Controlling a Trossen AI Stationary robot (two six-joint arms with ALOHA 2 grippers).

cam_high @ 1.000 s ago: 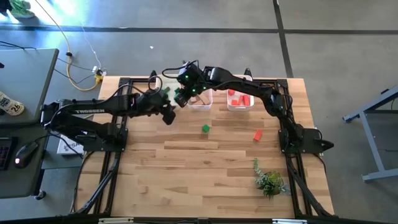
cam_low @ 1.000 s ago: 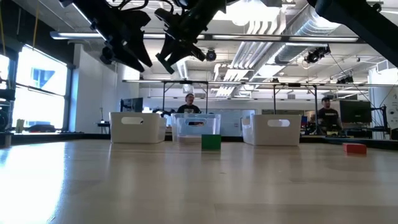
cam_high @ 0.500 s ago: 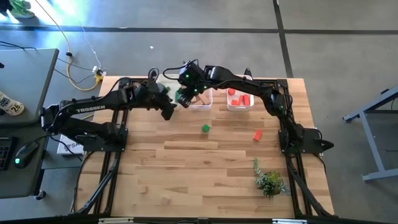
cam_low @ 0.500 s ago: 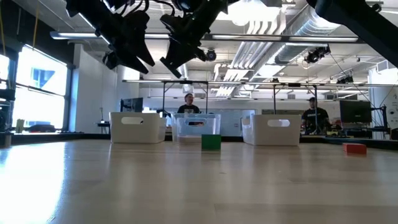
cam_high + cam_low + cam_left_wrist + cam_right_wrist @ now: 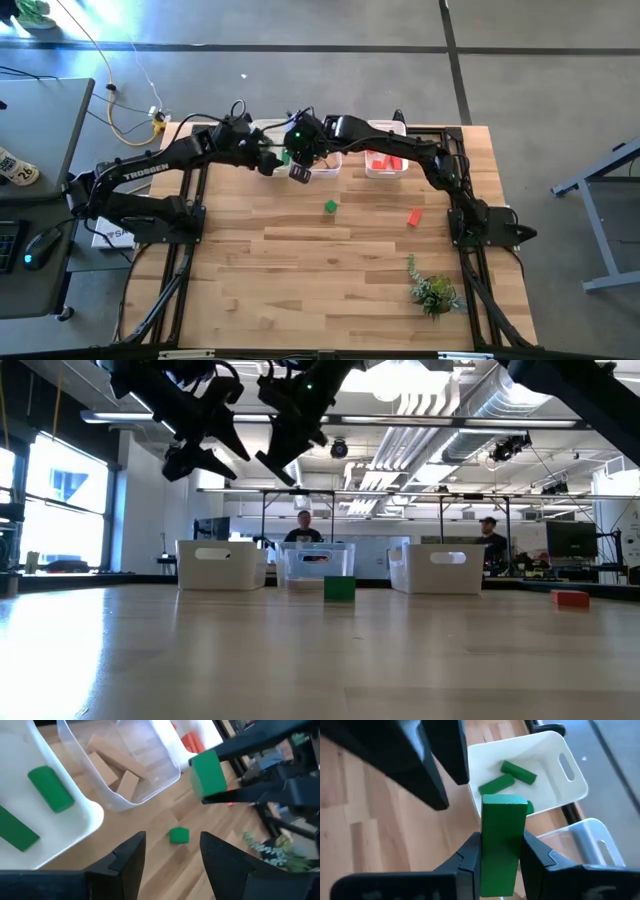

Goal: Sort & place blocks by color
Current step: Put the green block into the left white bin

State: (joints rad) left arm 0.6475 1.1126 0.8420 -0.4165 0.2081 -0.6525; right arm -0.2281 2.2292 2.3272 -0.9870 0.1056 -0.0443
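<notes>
The right gripper (image 5: pixel 501 865) pinches a green block (image 5: pixel 503 840) near the white bin (image 5: pixel 555 780) holding green pieces — next comes the handover to the other gripper — while the left gripper (image 5: pixel 170 850) hangs spread and empty.

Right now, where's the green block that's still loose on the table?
In the high view, the loose green block lies alone on the table near its middle, in front of the clear bin, with the red block to its right.

Grey concrete floor (image 5: pixel 300 25) is surrounding the wooden table (image 5: pixel 300 280), with a yellow cable (image 5: pixel 125 125) trailing at far left. Daylight is pouring through a tall window (image 5: pixel 60 500) on the left. Exposed ducts (image 5: pixel 450 400) are running overhead, and two people (image 5: pixel 303 525) are standing far behind among desks.
</notes>
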